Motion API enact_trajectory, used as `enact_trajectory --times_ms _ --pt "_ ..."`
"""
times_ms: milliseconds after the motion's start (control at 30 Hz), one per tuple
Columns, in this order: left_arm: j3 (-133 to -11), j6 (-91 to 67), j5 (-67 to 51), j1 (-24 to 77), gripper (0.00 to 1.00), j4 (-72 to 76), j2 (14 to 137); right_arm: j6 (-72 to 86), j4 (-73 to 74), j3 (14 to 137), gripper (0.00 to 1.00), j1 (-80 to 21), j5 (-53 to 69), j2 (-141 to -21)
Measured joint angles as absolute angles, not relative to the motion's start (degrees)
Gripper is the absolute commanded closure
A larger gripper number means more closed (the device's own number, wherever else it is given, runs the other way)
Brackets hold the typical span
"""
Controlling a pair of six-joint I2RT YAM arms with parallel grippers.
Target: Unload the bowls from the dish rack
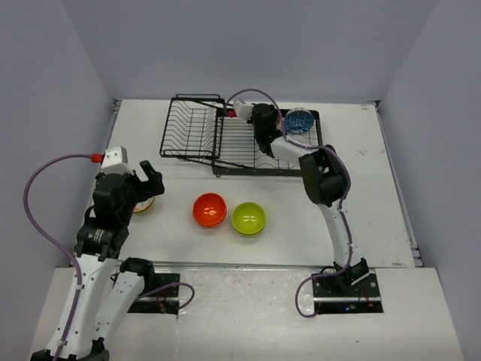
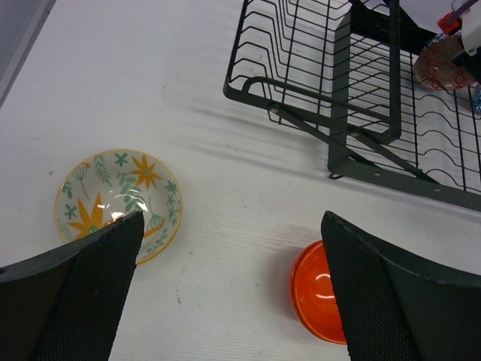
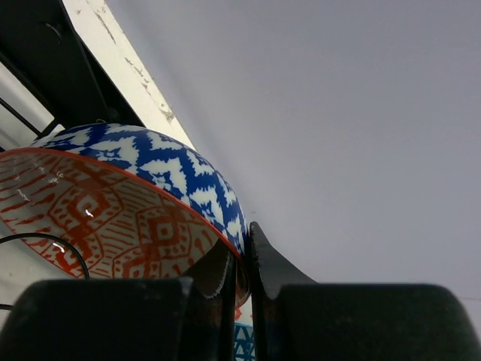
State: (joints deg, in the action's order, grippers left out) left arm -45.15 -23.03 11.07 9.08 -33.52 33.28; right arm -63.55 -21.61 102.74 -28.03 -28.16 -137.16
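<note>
My right claw (image 3: 240, 263) pinches the bowl (image 3: 113, 210) rim in the rack (image 1: 192, 131), left claw (image 2: 233, 226) spread; next I'd let it go there.

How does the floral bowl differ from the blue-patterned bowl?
The floral bowl sits upright on the table, free under the open left gripper; the blue-patterned bowl is at the dish rack, its rim pinched by the shut right gripper. The floral bowl has orange and green leaves on cream; the blue-patterned bowl is blue-and-white outside, red-patterned inside. Both are round patterned bowls.
</note>
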Motion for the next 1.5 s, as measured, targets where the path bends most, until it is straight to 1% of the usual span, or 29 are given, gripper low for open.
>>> enact_trajectory --times_ms 267,700,867,1000,1133,1200,1267,1500 --pt "-45.1 -23.0 10.6 9.1 0.0 -33.5 33.6 -66.7 -27.7 101.0 1.0 -28.1 -28.2 -137.8" --pt "-45.1 -22.9 9.7 9.1 0.0 -33.5 34.9 -71.0 -50.2 92.5 1.0 -28.5 -27.6 -138.6" --pt "-45.1 -22.9 9.6 9.1 0.0 -33.5 34.9 -72.5 -58.3 91.4 1.0 -28.6 -27.7 -138.5" --pt "-45.1 -22.9 9.6 9.1 0.0 -33.5 34.9 -72.3 -63.7 89.3 1.0 -28.8 -28.1 -136.8" --pt "-45.1 -22.9 9.5 9.1 0.0 -33.5 34.9 -69.0 -64.6 84.6 1.0 -29.9 -29.5 -131.9" --pt "-45.1 -22.9 9.3 9.1 0.0 -33.5 35.0 -65.0 -61.8 81.6 1.0 -30.7 -30.4 -127.8" --pt "-45.1 -22.9 9.3 9.1 0.0 -33.5 35.0 -59.4 -54.6 78.5 1.0 -32.1 -30.8 -120.2" --pt "-45.1 -22.9 9.3 9.1 0.0 -33.5 34.9 -22.7 -9.5 79.1 1.0 -34.8 -27.3 -88.7"
